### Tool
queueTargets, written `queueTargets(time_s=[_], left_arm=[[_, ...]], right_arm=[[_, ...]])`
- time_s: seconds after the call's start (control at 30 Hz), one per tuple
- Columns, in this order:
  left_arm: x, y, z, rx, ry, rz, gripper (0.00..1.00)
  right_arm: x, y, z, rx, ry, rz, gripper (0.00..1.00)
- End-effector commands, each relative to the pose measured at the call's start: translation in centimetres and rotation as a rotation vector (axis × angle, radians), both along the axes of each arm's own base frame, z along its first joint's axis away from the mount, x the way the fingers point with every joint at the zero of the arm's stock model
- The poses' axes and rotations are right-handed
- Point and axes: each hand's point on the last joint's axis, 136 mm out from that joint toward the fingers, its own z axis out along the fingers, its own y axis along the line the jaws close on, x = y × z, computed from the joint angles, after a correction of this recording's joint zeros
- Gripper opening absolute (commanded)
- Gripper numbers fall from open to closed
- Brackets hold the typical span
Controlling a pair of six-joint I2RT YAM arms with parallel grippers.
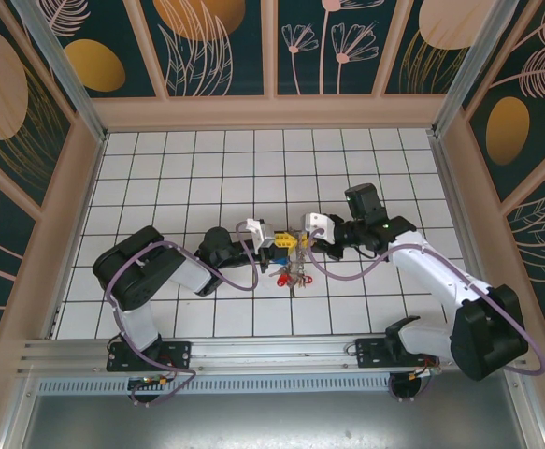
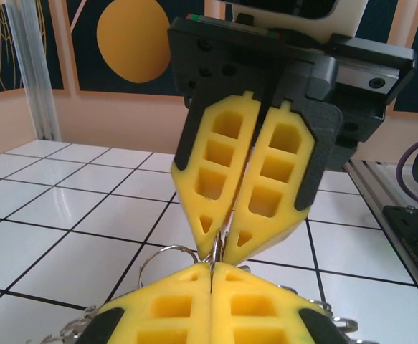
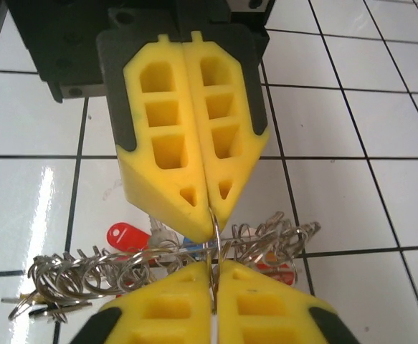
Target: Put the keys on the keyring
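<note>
My left gripper (image 1: 279, 241) and right gripper (image 1: 294, 241) meet tip to tip above the middle of the tiled floor, both shut. Between the right gripper's yellow fingers (image 3: 213, 269) and the left gripper's tips (image 3: 209, 215) runs a thin metal ring (image 3: 214, 236), pinched from both ends. I cannot tell whether it is the keyring itself. Under them a bunch of keys (image 1: 291, 274) with several small silver rings (image 3: 72, 276) and a red tag (image 3: 126, 236) stretches towards the near edge. In the left wrist view my left gripper (image 2: 211, 266) faces the right gripper (image 2: 221, 252), with a ring loop (image 2: 167, 252) beside them.
White tiles with dark grout (image 1: 253, 168) cover the floor inside dark patterned walls with beige frames (image 1: 272, 112). The aluminium rail (image 1: 272, 351) with both arm bases runs along the near edge. Purple cables (image 1: 347, 271) loop from each arm near the bunch.
</note>
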Motion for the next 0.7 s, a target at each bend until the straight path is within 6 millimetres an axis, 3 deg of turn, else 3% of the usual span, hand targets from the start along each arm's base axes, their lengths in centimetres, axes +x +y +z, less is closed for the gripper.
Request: queueTargets(time_s=[0.0, 0.13, 0.3, 0.5, 0.67], left_arm=[[-0.7, -0.2, 2.2, -0.078, -0.067, -0.031, 0.0], [-0.5, -0.2, 1.8, -0.064, -0.054, -0.02, 0.0], [0.1, -0.7, -0.1, 0.093, -0.051, -0.012, 0.18], [0.4, -0.9, -0.8, 0.264, -0.092, -0.033, 0.21], [0.7, -1.2, -0.6, 0.315, -0.1, -0.048, 0.17]], right_arm=[[-0.5, 1.0, 0.7, 0.032, 0.005, 0.051, 0.0], [-0.4, 1.0, 0.7, 0.031, 0.0, 0.056, 0.0], [-0.3, 0.9, 1.5, 0.012, -0.003, 0.046, 0.0], [-0.2, 0.5, 1.9, -0.044, -0.026, 0.019, 0.0], [0.1, 0.9, 2.6, -0.055, -0.044, 0.001, 0.0]])
